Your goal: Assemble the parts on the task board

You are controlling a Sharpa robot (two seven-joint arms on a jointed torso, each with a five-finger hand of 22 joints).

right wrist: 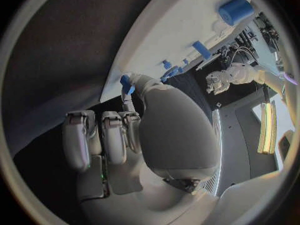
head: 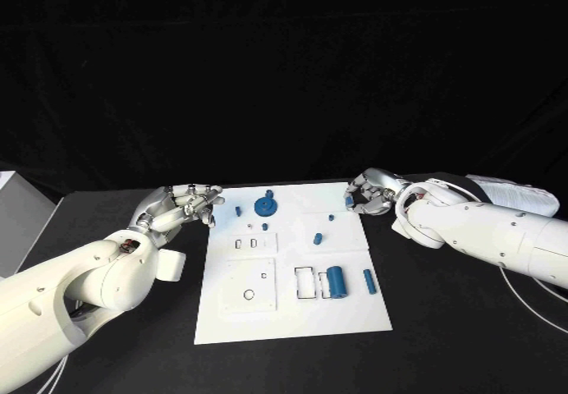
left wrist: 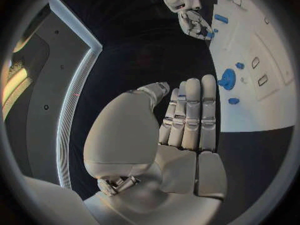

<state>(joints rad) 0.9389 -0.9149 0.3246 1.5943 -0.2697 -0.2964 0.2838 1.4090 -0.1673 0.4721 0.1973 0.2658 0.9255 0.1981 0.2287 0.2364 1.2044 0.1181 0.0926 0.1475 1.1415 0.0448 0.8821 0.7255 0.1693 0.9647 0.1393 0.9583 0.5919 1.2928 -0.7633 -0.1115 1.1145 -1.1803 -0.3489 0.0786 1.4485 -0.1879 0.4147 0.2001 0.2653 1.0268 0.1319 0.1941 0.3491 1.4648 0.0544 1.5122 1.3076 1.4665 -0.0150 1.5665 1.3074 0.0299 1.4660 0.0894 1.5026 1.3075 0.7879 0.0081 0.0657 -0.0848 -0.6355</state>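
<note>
The white task board point(head: 296, 316) lies mid-table. On it sit a blue gear point(head: 265, 204), a blue cylinder point(head: 336, 281), a thin blue bar point(head: 369, 281) and several small blue pieces. My left hand point(head: 184, 206) hovers at the board's far left corner with partly bent fingers and holds nothing; the gear point(left wrist: 227, 79) lies just beyond its fingertips point(left wrist: 194, 85). My right hand point(head: 374, 194) is at the board's far right corner. It pinches a small blue part point(right wrist: 127, 83) between thumb and finger, with the other fingers curled.
A white box point(head: 15, 217) stands at the table's left edge. Thin cables point(head: 521, 289) trail beside the right arm. Black table surrounds the board, and empty slots point(head: 251, 244) sit in the board's left half.
</note>
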